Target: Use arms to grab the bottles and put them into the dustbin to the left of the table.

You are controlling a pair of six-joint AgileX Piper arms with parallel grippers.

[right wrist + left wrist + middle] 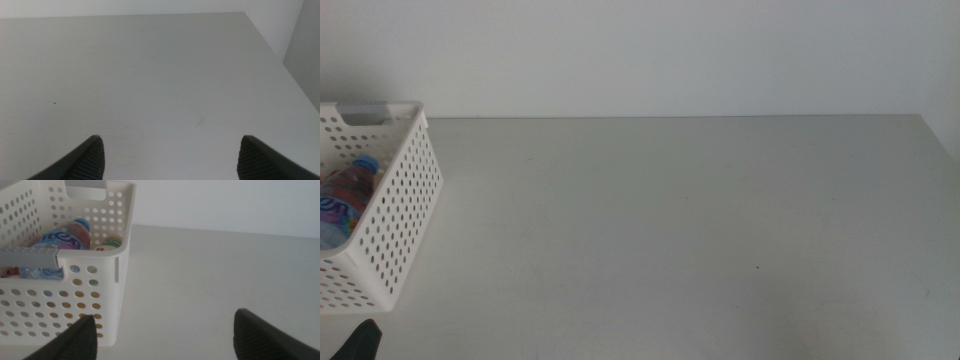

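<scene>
While bottles [62, 239] lie inside dustbin [117, 240], off desk [680, 230]: left tool [165, 335] nearest, spread, empty; right tool [170, 157] likewise spread.

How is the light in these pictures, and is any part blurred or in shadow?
Middle view: soft, even light, faint shade beside the dustbin. Left wrist view: bottles in the bin look slightly soft; open left gripper dark. Right wrist view: table evenly lit, no glare; right gripper open.
</scene>
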